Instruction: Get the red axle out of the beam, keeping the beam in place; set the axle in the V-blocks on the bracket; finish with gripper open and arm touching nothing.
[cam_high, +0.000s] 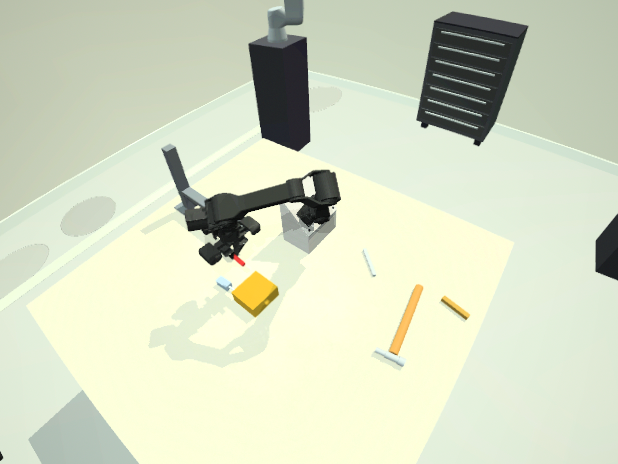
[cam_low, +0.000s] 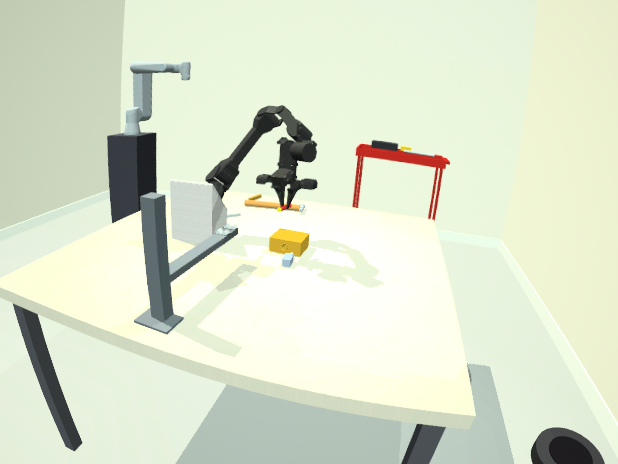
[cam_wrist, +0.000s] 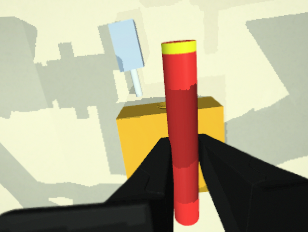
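- My hand (cam_high: 235, 252) (cam_low: 285, 204) (cam_wrist: 182, 144) grasps the red axle (cam_high: 239, 260) (cam_low: 285, 207) (cam_wrist: 184, 125), up above the tabletop (cam_high: 320, 400) (cam_low: 320, 320) and out of the yellow beam (cam_high: 255, 292) (cam_low: 289, 242) (cam_wrist: 150, 137).
- The beam rests on the tabletop, a pale blue piece (cam_high: 224, 283) (cam_low: 287, 260) (cam_wrist: 127, 45) near it.
- The gray bracket (cam_high: 176, 172) (cam_low: 157, 260) stands apart, its V-blocks (cam_low: 226, 230) unoccupied.
- An orange-handled hammer (cam_high: 407, 320) (cam_low: 270, 204) lies well away.

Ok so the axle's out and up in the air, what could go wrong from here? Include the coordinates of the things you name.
The gripper (cam_high: 234, 255) (cam_low: 285, 205) (cam_wrist: 182, 144) pinches the axle (cam_high: 239, 260) (cam_low: 285, 207) (cam_wrist: 183, 125) near mid-length, with both ends free, so a knock could twist it. The beam (cam_high: 255, 290) (cam_low: 289, 242) (cam_wrist: 170, 135) sits beneath in the wrist view; dipping too early might bump it. The V-blocks (cam_low: 225, 230) sit at the very end of the bracket's arm (cam_low: 200, 256), so a misaligned release could let the axle roll off.
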